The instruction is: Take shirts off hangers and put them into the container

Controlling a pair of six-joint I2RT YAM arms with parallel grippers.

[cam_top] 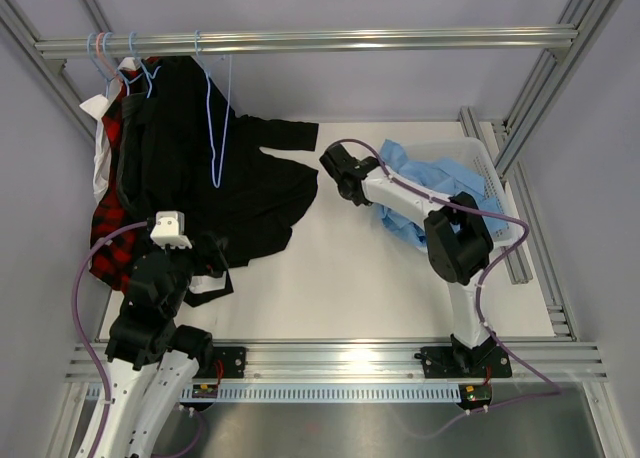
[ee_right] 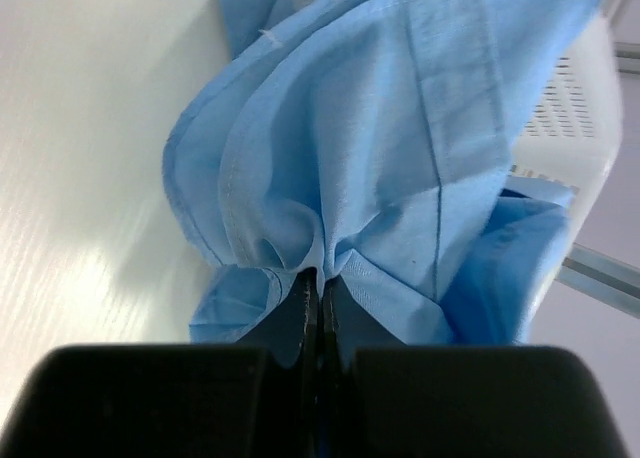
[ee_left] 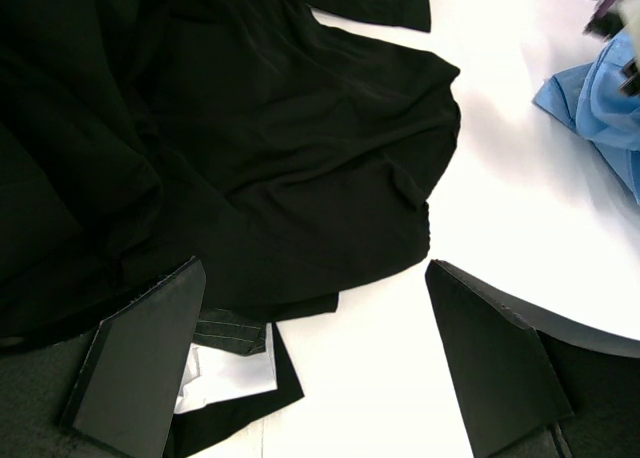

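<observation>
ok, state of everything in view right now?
light blue shirt: off hanger, partly in mesh basket, fold pinched.
mesh basket: upright, light blue shirt spilling over rim.
black shirt: spread across table, top up at rail.
plaid shirt: hanging at rail's left end.
pale blue hanger: on rail, looks bare.
left gripper: open above black shirt.
right gripper: shut on light blue shirt.

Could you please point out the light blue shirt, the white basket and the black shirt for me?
light blue shirt (ee_right: 390, 148): right wrist view, on the bunched cloth at its middle.
white basket (ee_right: 565, 103): right wrist view, on its perforated wall.
black shirt (cam_top: 250, 193): top external view, on the middle of its body.
</observation>
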